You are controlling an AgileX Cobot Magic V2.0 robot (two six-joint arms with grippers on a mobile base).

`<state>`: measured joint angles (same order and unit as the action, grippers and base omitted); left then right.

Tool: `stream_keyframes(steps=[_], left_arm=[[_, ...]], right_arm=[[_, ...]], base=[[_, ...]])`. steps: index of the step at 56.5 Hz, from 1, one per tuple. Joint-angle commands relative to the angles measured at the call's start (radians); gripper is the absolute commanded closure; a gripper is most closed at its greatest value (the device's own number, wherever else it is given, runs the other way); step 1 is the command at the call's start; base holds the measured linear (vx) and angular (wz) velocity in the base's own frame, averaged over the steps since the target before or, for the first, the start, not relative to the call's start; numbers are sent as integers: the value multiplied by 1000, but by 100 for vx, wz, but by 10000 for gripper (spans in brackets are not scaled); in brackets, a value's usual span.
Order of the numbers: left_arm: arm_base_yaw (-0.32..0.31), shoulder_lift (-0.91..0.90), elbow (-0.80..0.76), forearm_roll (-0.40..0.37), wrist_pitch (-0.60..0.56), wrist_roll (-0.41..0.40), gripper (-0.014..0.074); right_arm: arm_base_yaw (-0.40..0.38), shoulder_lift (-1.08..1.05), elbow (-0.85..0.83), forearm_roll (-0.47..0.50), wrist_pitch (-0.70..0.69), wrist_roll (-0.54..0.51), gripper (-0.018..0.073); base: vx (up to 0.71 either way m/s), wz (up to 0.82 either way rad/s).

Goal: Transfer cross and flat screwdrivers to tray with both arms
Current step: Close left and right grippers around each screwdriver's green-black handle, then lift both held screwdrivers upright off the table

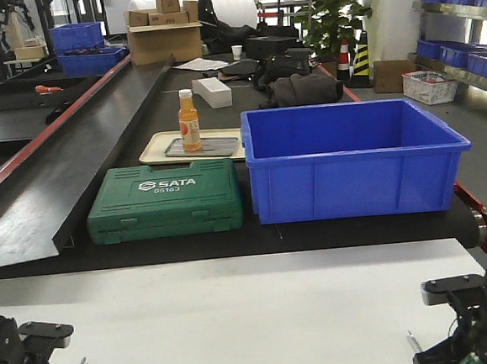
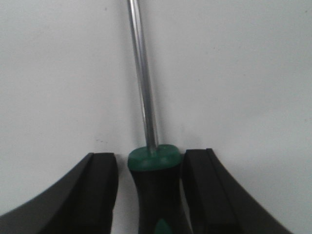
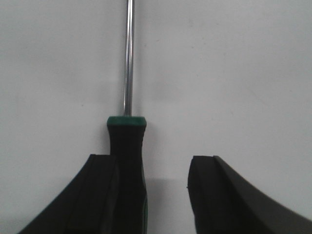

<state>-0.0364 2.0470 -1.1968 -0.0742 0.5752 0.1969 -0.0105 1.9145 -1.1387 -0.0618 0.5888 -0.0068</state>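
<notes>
Left claw (image 2: 149, 161) released, low over table (image 2: 48, 73), straddling left screwdriver (image 2: 157, 195); right claw (image 3: 153, 161) released, right screwdriver (image 3: 127, 146) off-centre between jaws.

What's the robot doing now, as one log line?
left gripper: straddles left screwdriver handle, grip unclear | right gripper: open, right screwdriver off-centre between jaws | metal tray: holds only juice bottle

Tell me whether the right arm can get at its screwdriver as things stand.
Probably yes. The screwdriver lies with its handle between the open fingers of the right gripper, against one and apart from the other; nothing covers it on the white table.
</notes>
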Motion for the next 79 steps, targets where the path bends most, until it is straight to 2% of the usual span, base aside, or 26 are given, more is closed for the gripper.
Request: stream_keyframes(steps=[1, 6, 18, 21, 29, 43, 53, 67, 73, 79], left_arm=[[-2, -33, -20, -3, -16, -7, 151], [-2, -33, -20, -3, -16, -7, 151], [-2, -33, -20, -3, -25, -7, 151], [-2, -33, -20, -3, -25, -7, 151], [-2, -33, -20, -3, -27, -7, 151], [-2, -33, -20, -3, -52, -7, 151], [-2, -33, -20, -10, -55, -7, 151], [-2, -33, -20, -10, -60, -7, 151], [-2, -33, -20, -10, -63, -7, 151], [-2, -33, -20, -10, -62, -7, 151]], right_arm=[[-1, 19, -74, 0, -19, -26, 137], [-1, 55, -100, 15, -19, -42, 137], [-1, 65, -106, 99, -16, -159, 137], [-1, 65, -106, 111, -6, -156, 137], [-2, 65, -106, 127, 50, 7, 137], [-1, 65, -106, 132, 111, 142, 137], [-3, 44, -106, 131, 62, 183, 137], [-2, -7, -106, 166, 158, 353, 137], [-2, 0, -106, 209, 151, 359, 137], [-3, 6, -106, 196, 117, 399, 137]], base=[[0, 0], [0, 0], [0, 0], [0, 0], [0, 0], [0, 0], [0, 0], [0, 0], [0, 0], [0, 0]])
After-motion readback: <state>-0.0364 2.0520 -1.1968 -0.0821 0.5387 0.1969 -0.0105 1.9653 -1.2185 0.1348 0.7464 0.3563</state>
